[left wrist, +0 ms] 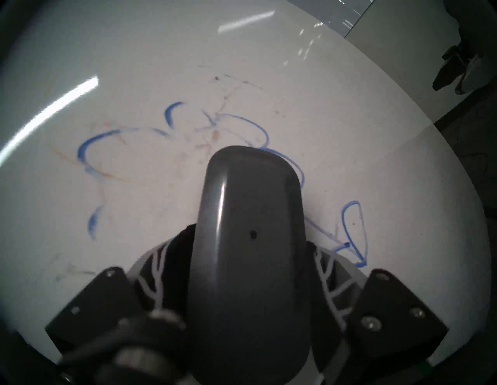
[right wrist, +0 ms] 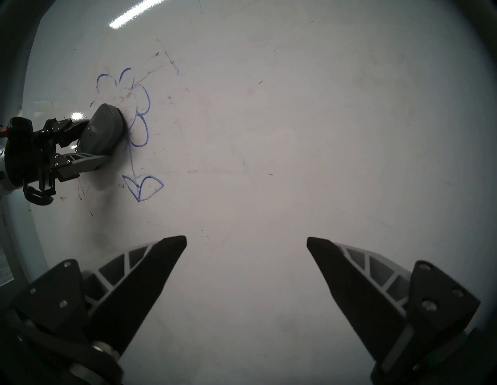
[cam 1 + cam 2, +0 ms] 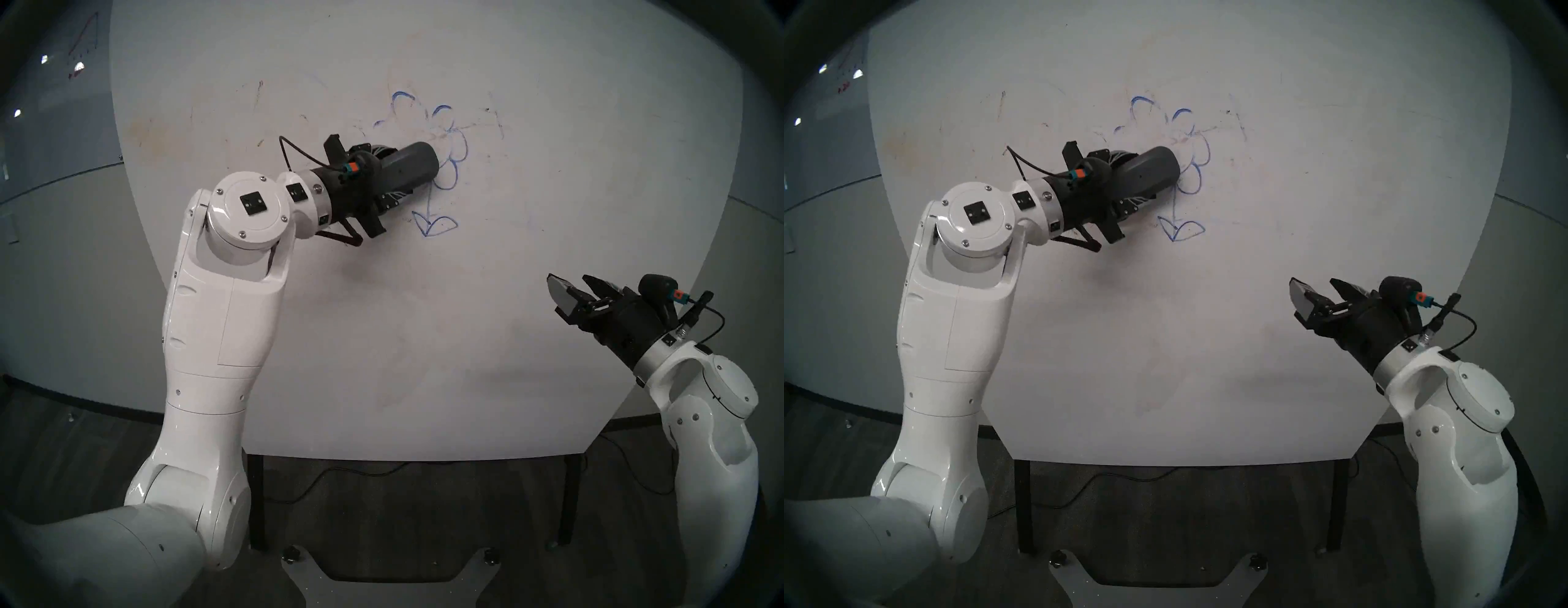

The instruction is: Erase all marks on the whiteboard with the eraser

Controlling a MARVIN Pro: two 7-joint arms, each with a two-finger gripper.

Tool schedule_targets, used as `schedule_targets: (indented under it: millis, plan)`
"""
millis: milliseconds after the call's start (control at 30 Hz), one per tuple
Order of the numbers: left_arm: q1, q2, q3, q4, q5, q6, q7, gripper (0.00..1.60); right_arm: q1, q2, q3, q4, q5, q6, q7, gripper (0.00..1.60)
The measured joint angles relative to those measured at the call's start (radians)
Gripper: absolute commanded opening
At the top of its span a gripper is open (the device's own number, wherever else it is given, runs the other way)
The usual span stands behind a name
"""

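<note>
While the left tool (image 3: pixel 396 178) pinches the eraser (image 3: pixel 409 166) between its fingers, the head view shows the eraser's far end against the whiteboard (image 3: pixel 551 106), on the left side of the blue flower marks (image 3: pixel 449 170). The right tool (image 3: pixel 570 297) hangs spread and holding nothing, well apart, lower right. In the left wrist view, the eraser (image 1: pixel 250 242) covers part of the petals (image 1: pixel 172 118), leaves just right. In the right wrist view, spread fingers (image 2: pixel 150 271) face bare board.
</note>
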Motion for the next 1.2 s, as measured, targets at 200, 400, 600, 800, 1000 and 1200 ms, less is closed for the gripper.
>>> schedule_targets:
  millis: [200,400,600,800,1000,1200]
  plan:
    - [-0.056,-0.02,-0.014,0.012,0.024,-0.012,0.015,0.0,0.0,0.0,0.0,0.0,0.0,0.0,0.0,1.6]
    - [-0.099,-0.039,-0.02,0.028,0.032,-0.013,0.015,0.0,0.0,0.0,0.0,0.001,0.0,0.0,0.0,1.6]
    - [-0.135,-0.057,-0.028,0.051,0.033,-0.011,0.002,0.0,0.0,0.0,0.0,0.001,0.0,0.0,0.0,1.6]
    - [-0.167,-0.075,-0.039,0.072,0.032,-0.003,-0.02,0.0,0.0,0.0,0.0,0.002,0.0,0.0,0.0,1.6]
    - [-0.2,-0.092,-0.045,0.094,0.029,0.01,-0.039,0.0,0.0,0.0,0.0,0.003,0.0,0.0,0.0,1.6]
    - [-0.243,-0.116,-0.046,0.126,0.031,0.03,-0.054,0.0,0.0,0.0,0.0,0.003,0.0,0.0,0.001,1.6]
